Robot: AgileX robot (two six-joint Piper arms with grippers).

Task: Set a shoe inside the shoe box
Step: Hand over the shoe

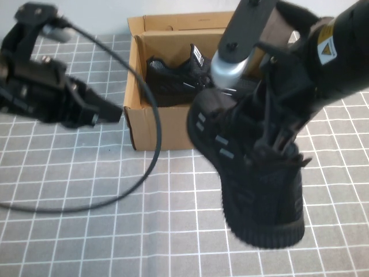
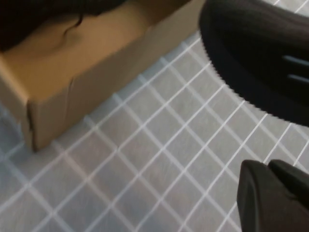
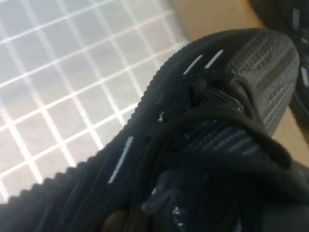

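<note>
Nearest you, the shoe (image 1: 253,173) hangs above the grey cloth (image 1: 115,242) with its white grid lines, its ribbed black sole (image 1: 271,234) low and near, white dashes along the knit-mesh side. Your right gripper (image 1: 277,135) is pinched shut on the shoe's laced upper, just in front of the box. Over on the left, your left gripper (image 1: 106,114) sits with its fingers pressed together, holding nothing, beside the box's left wall. Farther back, the brown corrugated shoe box (image 1: 144,124) stands open, the second sneaker (image 1: 173,78) lying inside.
</note>
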